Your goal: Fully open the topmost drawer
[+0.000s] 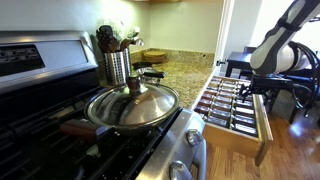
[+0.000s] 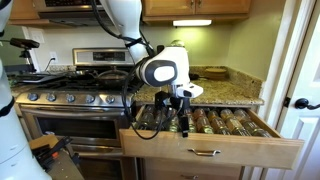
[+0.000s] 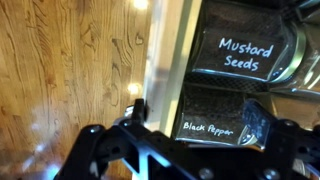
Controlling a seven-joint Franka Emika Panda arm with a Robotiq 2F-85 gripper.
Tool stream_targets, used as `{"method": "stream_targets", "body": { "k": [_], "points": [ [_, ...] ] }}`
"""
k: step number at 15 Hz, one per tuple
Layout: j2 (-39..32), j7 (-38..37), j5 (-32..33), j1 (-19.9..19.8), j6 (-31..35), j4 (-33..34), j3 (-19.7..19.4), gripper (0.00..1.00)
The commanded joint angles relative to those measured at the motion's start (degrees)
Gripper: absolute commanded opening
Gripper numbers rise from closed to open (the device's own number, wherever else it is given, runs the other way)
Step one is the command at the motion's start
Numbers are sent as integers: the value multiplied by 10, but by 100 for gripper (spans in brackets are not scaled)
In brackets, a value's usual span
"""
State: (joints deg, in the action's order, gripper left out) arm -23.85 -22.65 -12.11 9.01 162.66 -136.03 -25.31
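Observation:
The topmost drawer (image 2: 210, 150) is pulled far out from under the granite counter, showing its pale front panel, a metal handle and rows of small dark jars. It also shows in an exterior view (image 1: 262, 128). My gripper (image 2: 178, 120) hangs over the drawer just behind the front panel, also seen in an exterior view (image 1: 258, 88). In the wrist view the gripper (image 3: 200, 120) is open. Its fingers straddle the drawer's front edge (image 3: 170, 70) and a jar labelled Black Pepper (image 3: 215, 128). A Mustard Seeds jar (image 3: 240, 55) lies beyond.
A stove (image 2: 70, 100) stands beside the drawer, with a lidded steel pan (image 1: 133, 105) on it and a utensil canister (image 1: 117, 65) on the counter beside it. The granite counter (image 1: 185, 70) runs above. Wood floor (image 3: 70, 70) lies in front. A white door (image 2: 300, 80) stands close by.

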Motion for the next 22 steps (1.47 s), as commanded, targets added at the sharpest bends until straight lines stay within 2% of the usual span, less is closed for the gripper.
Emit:
{"method": "stream_targets", "body": {
  "k": [1, 6, 10, 16, 22],
  "points": [
    [18, -102, 81, 26, -77, 7, -25, 100],
    [21, -192, 177, 25, -121, 1, -28, 100],
    [28, -236, 258, 20, -158, -6, -34, 100],
    [56, -257, 344, 3, -228, -15, -25, 100],
    [68, -256, 388, -21, -303, -17, -13, 100]
  ]
}}
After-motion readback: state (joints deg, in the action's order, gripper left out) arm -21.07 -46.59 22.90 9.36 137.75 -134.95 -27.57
